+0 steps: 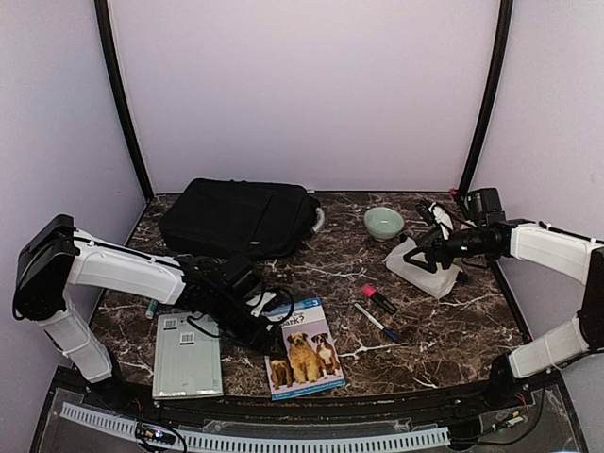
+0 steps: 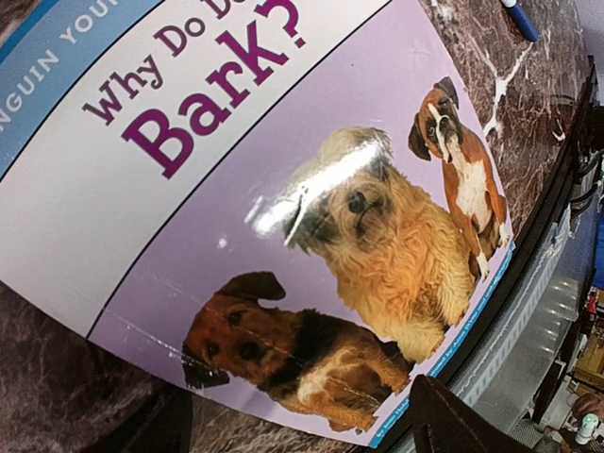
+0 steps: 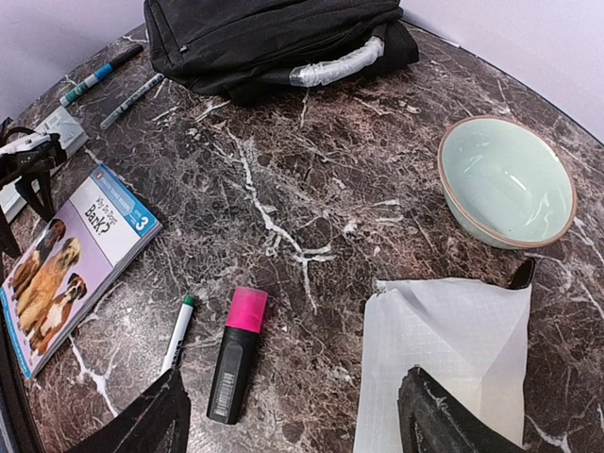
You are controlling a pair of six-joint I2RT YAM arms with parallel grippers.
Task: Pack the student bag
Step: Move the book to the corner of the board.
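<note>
The student bag (image 1: 241,217) is a large black soft backpack lying flat at the back left of the marble table; it also shows in the right wrist view (image 3: 274,33), with its grey handle (image 3: 335,64) toward the table's middle. My left gripper (image 1: 269,326) is open and empty, hovering close over a dog picture book (image 2: 311,189), its jaws spread wide above the cover. The book lies at the front centre (image 1: 304,349). My right gripper (image 3: 293,420) is open and empty, above a pink-capped black highlighter (image 3: 236,354) and a translucent white pouch (image 3: 444,349).
A pale green bowl (image 1: 384,223) stands behind the pouch. A green-tipped white pen (image 3: 177,332) lies beside the highlighter. A grey flat case (image 1: 187,354) lies at the front left. Two more pens (image 3: 99,75) lie near the bag's left side.
</note>
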